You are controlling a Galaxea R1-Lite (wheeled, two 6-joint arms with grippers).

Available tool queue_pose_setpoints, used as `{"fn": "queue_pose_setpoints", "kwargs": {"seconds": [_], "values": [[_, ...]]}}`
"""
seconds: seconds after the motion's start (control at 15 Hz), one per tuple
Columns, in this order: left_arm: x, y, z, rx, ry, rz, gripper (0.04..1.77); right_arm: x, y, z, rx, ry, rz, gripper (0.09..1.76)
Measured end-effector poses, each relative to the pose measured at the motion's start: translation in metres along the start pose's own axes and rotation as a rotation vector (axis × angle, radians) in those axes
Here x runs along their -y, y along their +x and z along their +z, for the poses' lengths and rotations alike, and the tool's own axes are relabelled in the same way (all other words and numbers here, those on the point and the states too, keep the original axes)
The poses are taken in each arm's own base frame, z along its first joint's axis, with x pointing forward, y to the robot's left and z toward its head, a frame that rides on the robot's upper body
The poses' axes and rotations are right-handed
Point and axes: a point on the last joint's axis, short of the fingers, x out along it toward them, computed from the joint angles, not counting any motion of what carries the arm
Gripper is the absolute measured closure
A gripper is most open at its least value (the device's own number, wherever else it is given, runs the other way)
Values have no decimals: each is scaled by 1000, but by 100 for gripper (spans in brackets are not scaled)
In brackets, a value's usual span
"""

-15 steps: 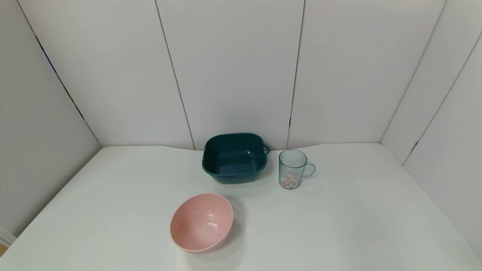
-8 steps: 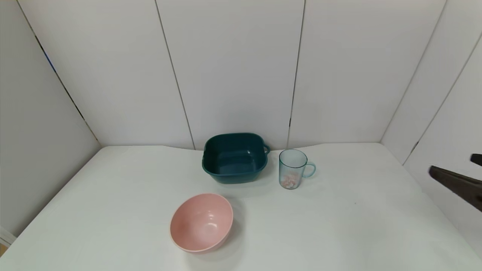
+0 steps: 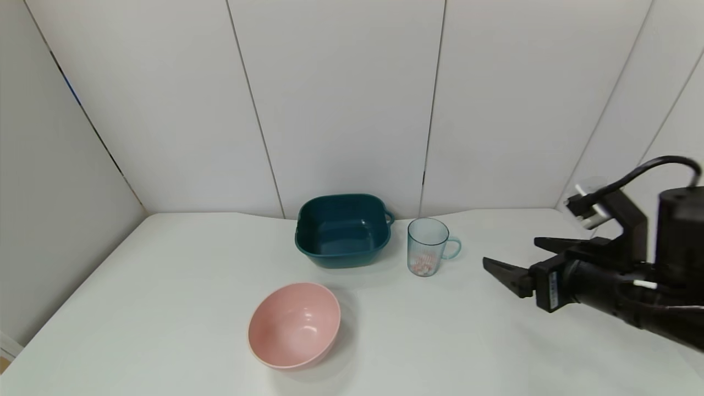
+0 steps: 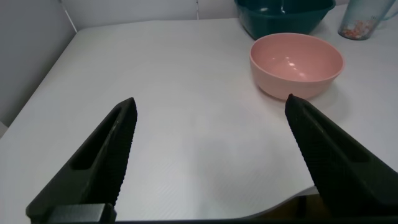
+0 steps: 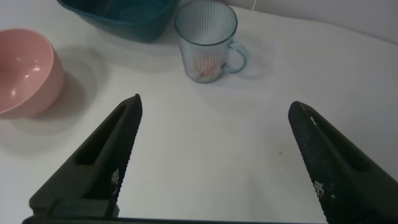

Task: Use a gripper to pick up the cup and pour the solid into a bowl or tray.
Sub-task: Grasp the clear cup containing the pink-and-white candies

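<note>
The light-blue ribbed cup (image 3: pixel 427 247) stands upright on the white table, handle pointing right, just right of the dark teal basin (image 3: pixel 342 230). Orange-red and white pieces (image 3: pixel 422 265) lie in the cup's bottom. My right gripper (image 3: pixel 511 256) is open and empty, hovering to the right of the cup, well apart from it. In the right wrist view the cup (image 5: pixel 205 41) and basin (image 5: pixel 121 15) lie beyond the open fingers (image 5: pixel 118 146). My left gripper (image 4: pixel 211 109) is open and empty above the table's near left part, out of the head view.
A round pink bowl (image 3: pixel 294 324) sits near the front, left of centre; it also shows in the left wrist view (image 4: pixel 296 64). White wall panels (image 3: pixel 341 99) close in the table at the back and both sides. The table's front edge (image 4: pixel 267 208) shows under the left gripper.
My right arm has come into view from the right and moved left toward the cup, fingers open. The cup, basin and pink bowl have not moved.
</note>
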Motion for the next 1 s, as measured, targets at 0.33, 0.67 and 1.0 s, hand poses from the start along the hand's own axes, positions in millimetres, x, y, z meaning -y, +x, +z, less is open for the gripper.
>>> {"fn": "queue_pose_setpoints", "kwargs": {"seconds": [0.33, 0.67, 1.0], "values": [[0, 0, 0, 0, 0, 0, 9, -36, 67, -22, -50, 1, -30, 14], [0, 0, 0, 0, 0, 0, 9, -52, 119, -31, -56, 71, -121, 14], [0, 0, 0, 0, 0, 0, 9, -57, 151, -43, -48, 99, -217, 14]]}}
